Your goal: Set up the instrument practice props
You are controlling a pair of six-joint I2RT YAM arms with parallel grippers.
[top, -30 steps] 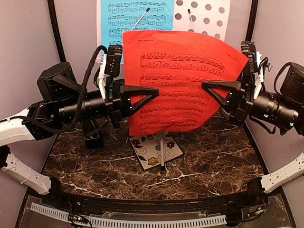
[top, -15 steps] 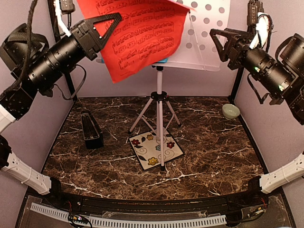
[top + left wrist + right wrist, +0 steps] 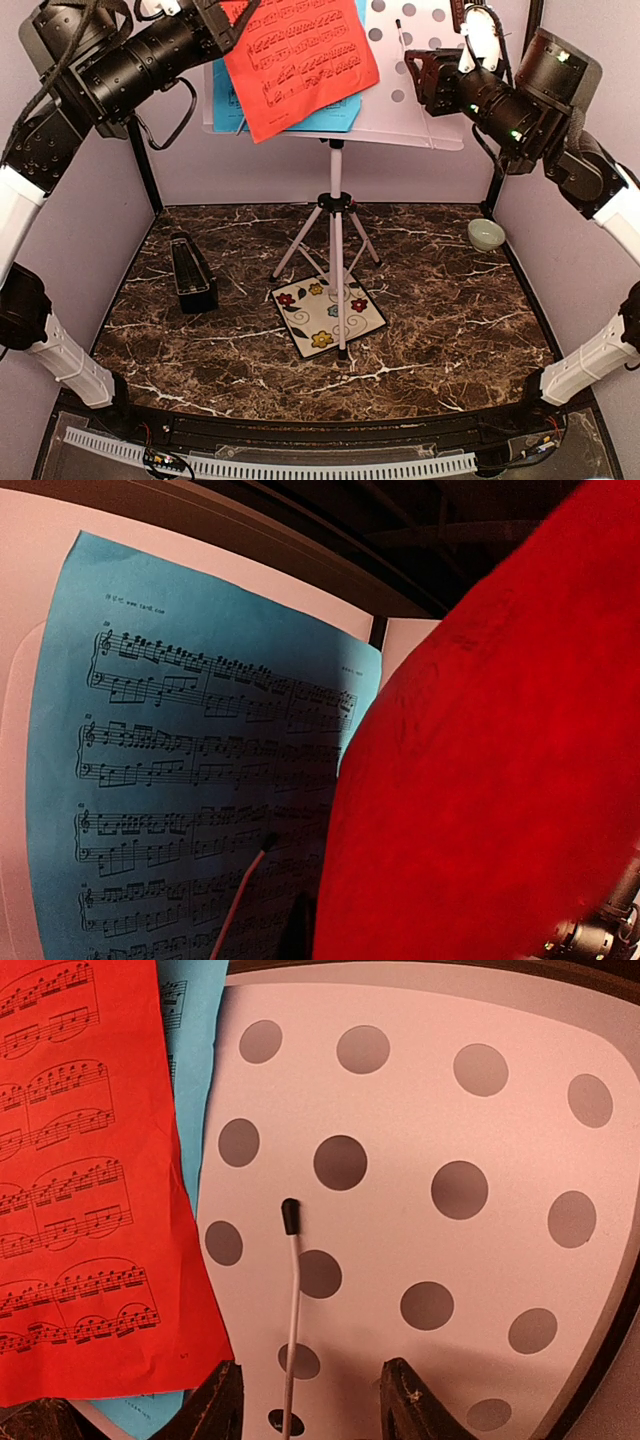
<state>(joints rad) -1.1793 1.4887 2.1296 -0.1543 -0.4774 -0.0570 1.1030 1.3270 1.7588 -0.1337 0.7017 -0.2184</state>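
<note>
The white perforated music stand (image 3: 432, 105) stands on its tripod (image 3: 336, 240) at the back centre. The blue music sheet (image 3: 338, 116) lies on its left half. My left gripper (image 3: 232, 12) is shut on the top left of the red music sheet (image 3: 300, 60), which hangs tilted over the blue one. In the left wrist view the red sheet (image 3: 500, 780) hides the fingers, beside the blue sheet (image 3: 180, 760). My right gripper (image 3: 415, 75) is open and empty, facing the stand's bare right half (image 3: 450, 1110). The black metronome (image 3: 192, 272) stands at the table's left.
A floral tile (image 3: 328, 315) lies under the tripod's front foot. A small green bowl (image 3: 486, 234) sits at the right wall. A thin wire page holder (image 3: 291, 1290) sticks up between my right fingertips (image 3: 215, 1405); another holder (image 3: 245, 890) crosses the blue sheet.
The right gripper let go of the red sheet. The left gripper carried it up and back onto the stand over the blue sheet. Both arms rose toward the stand.
</note>
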